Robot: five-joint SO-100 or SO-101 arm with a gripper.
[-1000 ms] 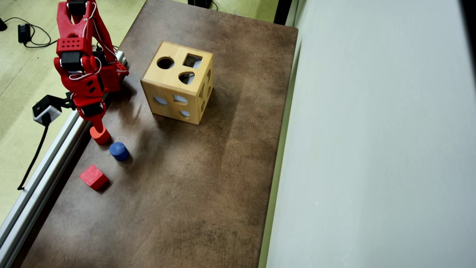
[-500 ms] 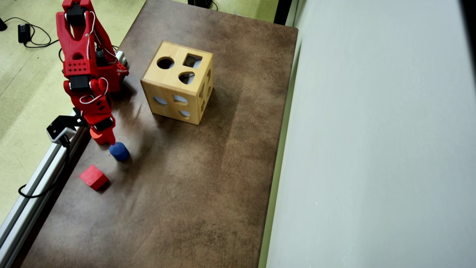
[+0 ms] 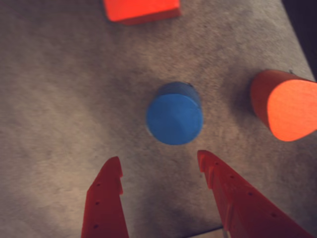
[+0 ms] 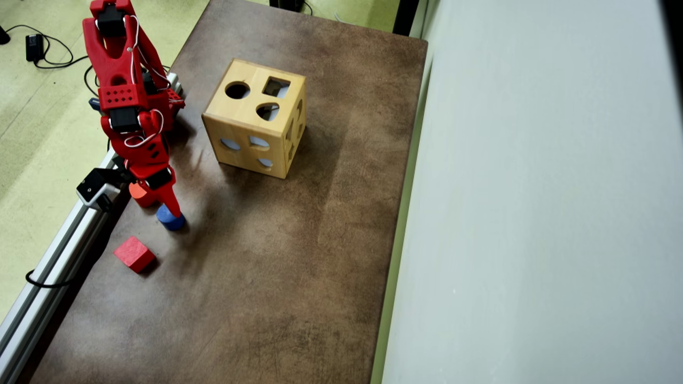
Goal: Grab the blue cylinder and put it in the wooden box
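At the bottom of the wrist view the claw (image 3: 158, 166) stands with its 2 red fingers (image 3: 106, 198) spread apart and nothing between them. Just beyond the tips, at frame centre, the blue cylinder (image 3: 174, 119) stands upright on the brown desk (image 3: 59, 99). It is lined up with the gap but not yet inside it. To its right lies the red rounded block (image 3: 286, 106), near but apart from it, and at the top edge sits the red cube (image 3: 141, 10).

This looks like the approach step of the grab. The next move calls for lowering and advancing until the fingers flank the cylinder, keeping clear of the rounded block, then closing.

In the overhead view the wooden box (image 4: 256, 120) sits well apart, up and to the right of the cylinder (image 4: 173, 220).
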